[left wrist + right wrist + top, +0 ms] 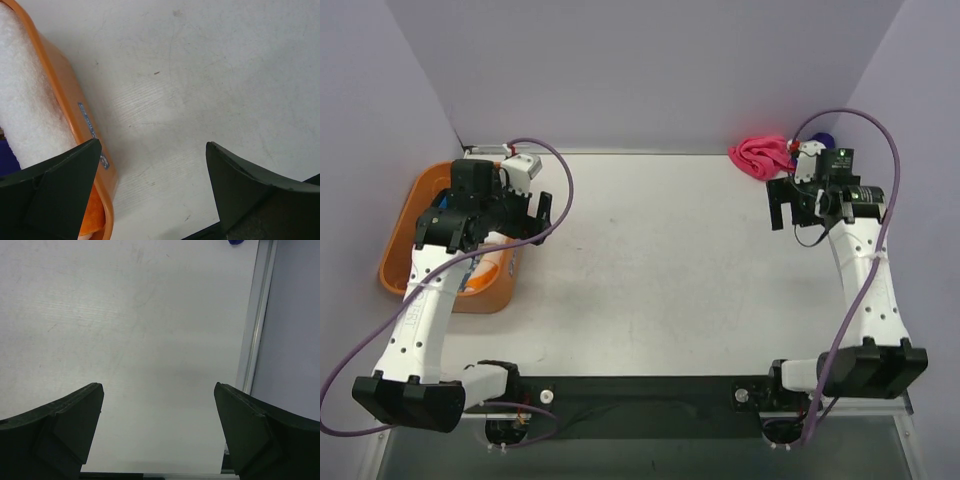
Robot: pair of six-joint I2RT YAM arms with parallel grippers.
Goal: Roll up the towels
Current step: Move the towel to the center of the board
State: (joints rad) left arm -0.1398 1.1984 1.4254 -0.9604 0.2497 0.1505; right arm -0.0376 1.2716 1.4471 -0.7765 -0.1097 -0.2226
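A hot pink towel point(760, 155) lies crumpled at the back right of the table. A dark blue towel point(823, 140) shows partly behind my right wrist; a sliver of it shows at the top edge of the right wrist view point(236, 242). A white towel point(25, 100) lies in the orange basket point(70, 95), with a bit of dark purple cloth point(6, 156) below it. My left gripper point(542, 213) is open and empty just right of the basket point(400, 240), above bare table point(152, 165). My right gripper point(778, 205) is open and empty in front of the pink towel point(159, 405).
The table's right edge rail point(255, 315) runs close beside my right gripper, with the purple wall beyond it. Purple walls close in the back and both sides. The left arm reaches across the basket.
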